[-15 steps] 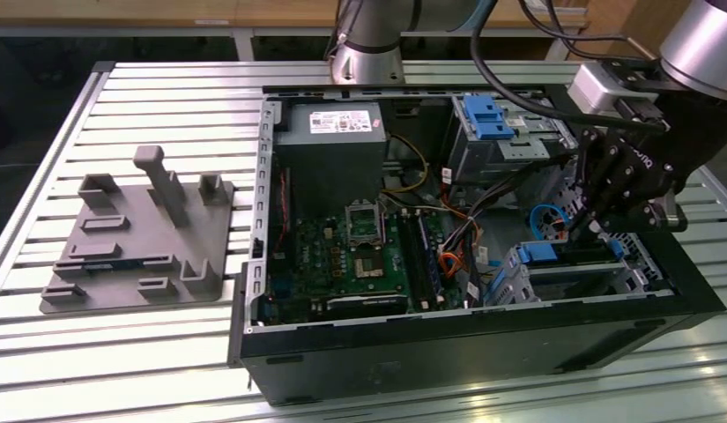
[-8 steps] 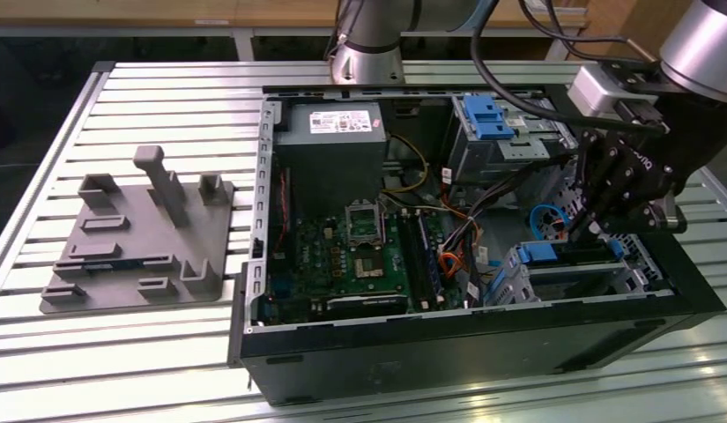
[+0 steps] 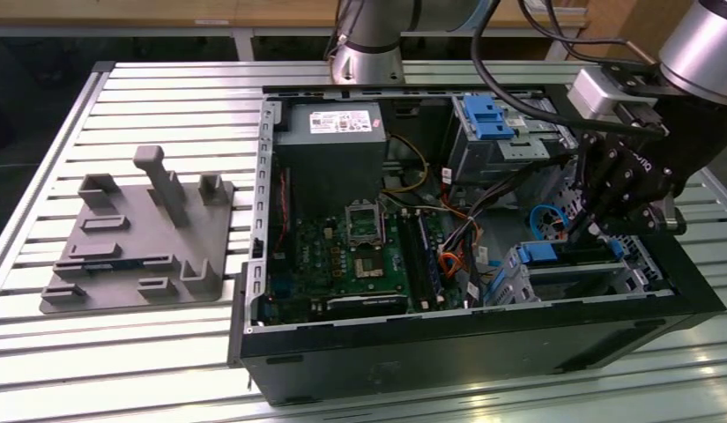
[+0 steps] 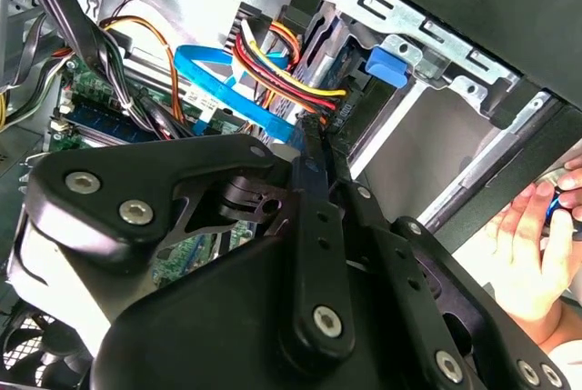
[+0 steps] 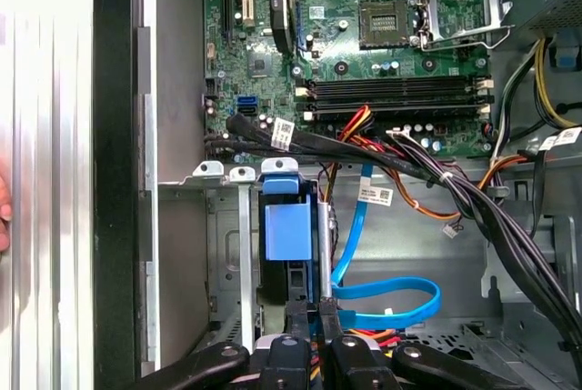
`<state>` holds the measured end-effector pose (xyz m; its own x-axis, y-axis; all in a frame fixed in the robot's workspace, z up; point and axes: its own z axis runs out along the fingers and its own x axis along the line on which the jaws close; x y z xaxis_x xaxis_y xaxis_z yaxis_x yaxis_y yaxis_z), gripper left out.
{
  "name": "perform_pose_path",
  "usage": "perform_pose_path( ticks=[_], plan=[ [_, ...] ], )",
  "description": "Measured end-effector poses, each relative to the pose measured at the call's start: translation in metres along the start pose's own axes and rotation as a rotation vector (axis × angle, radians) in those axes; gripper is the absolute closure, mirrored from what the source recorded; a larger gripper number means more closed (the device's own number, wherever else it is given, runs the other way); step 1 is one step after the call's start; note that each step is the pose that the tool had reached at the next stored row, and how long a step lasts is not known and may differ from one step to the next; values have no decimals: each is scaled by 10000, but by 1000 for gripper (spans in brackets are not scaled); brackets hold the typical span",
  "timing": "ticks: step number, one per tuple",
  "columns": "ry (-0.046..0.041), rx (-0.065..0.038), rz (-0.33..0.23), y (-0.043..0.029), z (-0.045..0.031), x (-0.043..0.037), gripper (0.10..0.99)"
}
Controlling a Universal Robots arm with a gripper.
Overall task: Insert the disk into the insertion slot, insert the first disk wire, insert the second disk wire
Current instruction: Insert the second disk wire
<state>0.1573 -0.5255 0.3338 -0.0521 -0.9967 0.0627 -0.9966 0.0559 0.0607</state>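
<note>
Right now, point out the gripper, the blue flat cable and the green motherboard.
gripper (image 5: 314, 317), first wrist view, between its fingertips.
blue flat cable (image 5: 391, 294), first wrist view, on its flat run.
green motherboard (image 3: 352, 260), exterior view, board's middle.

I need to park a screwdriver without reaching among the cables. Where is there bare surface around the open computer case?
The slatted table is bare in front of the grey fixture plate and behind it, toward the case. Inside the case it is crowded: cables cross between the motherboard and the drive cage, where the end effector sits.
</note>
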Motion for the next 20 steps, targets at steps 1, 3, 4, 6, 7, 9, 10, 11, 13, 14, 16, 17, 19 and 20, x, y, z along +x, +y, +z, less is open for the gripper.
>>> perform_pose_path(
  ticks=[1, 3, 4, 6, 7, 9, 10, 11, 13, 14, 16, 17, 19, 20],
  plan=[
    [-1, -1, 0, -1, 2, 1, 925],
    [8, -13, 0, -6, 30, 5, 925],
    [9, -14, 0, -6, 33, 5, 925],
    [6, -16, 0, -7, 39, 6, 925],
    [4, -17, -1, -7, 41, 6, 925],
    [3, -22, -1, -8, 41, 6, 925],
    [2, -23, -1, -8, 39, 6, 925],
    [-3, -25, -2, -7, 34, 6, 925],
    [-13, -27, -3, -6, 14, 8, 925],
    [-1, -25, -2, -5, 0, 9, 925],
    [0, -26, -1, -5, -11, 10, 925],
    [2, -25, -1, -5, -11, 10, 925],
    [12, -25, -1, -5, -13, 10, 925],
    [16, -24, 0, -5, -14, 13, 925]
  ],
)
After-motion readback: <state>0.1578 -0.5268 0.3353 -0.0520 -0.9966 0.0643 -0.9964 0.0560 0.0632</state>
